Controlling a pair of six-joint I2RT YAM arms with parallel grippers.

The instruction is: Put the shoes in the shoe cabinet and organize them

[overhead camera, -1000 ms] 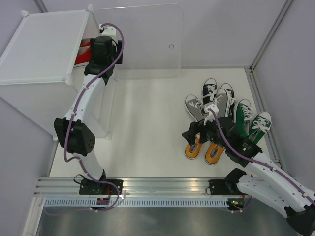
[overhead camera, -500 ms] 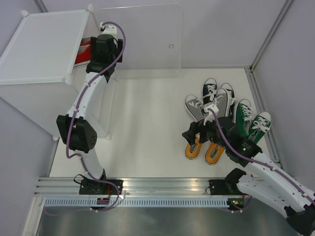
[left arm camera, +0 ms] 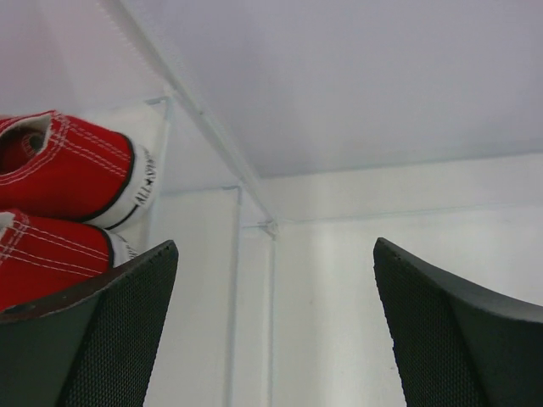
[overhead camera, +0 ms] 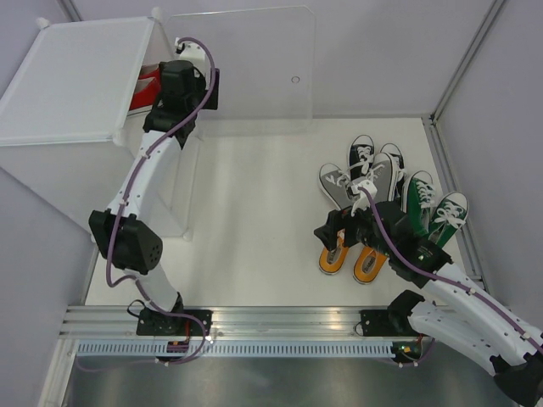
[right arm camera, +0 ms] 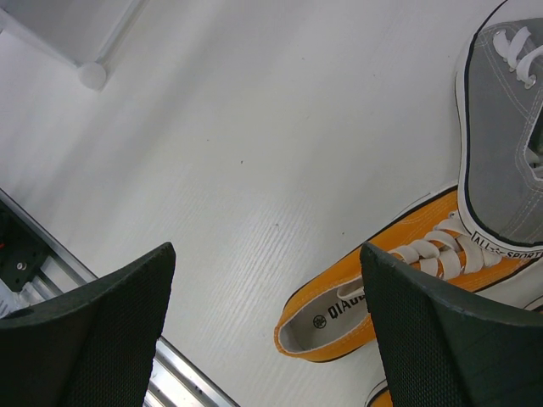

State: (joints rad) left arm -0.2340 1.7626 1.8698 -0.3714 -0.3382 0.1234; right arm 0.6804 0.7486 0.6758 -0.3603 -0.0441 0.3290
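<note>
Two red shoes [left arm camera: 72, 170] lie side by side inside the shoe cabinet [overhead camera: 76, 80], on the left of the left wrist view. My left gripper [left arm camera: 276, 246] is open and empty at the cabinet's mouth [overhead camera: 159, 89], just right of the red pair. My right gripper [right arm camera: 267, 250] is also open, hovering above the heel of an orange shoe [right arm camera: 373, 292] without touching it. The orange pair [overhead camera: 333, 257] lies on the table, with grey shoes [overhead camera: 339, 185], black shoes [overhead camera: 363, 154] and green shoes [overhead camera: 420, 199] clustered behind it.
The clear door panel [overhead camera: 254, 68] stands open behind the left arm. A metal rail [overhead camera: 280, 322] runs along the near table edge. White walls and a frame post [overhead camera: 441, 119] close in the right side near the green shoes.
The left arm's elbow has shifted slightly and its jaws have spread a little wider at the cabinet's mouth. The right arm and the shoes have not moved.
</note>
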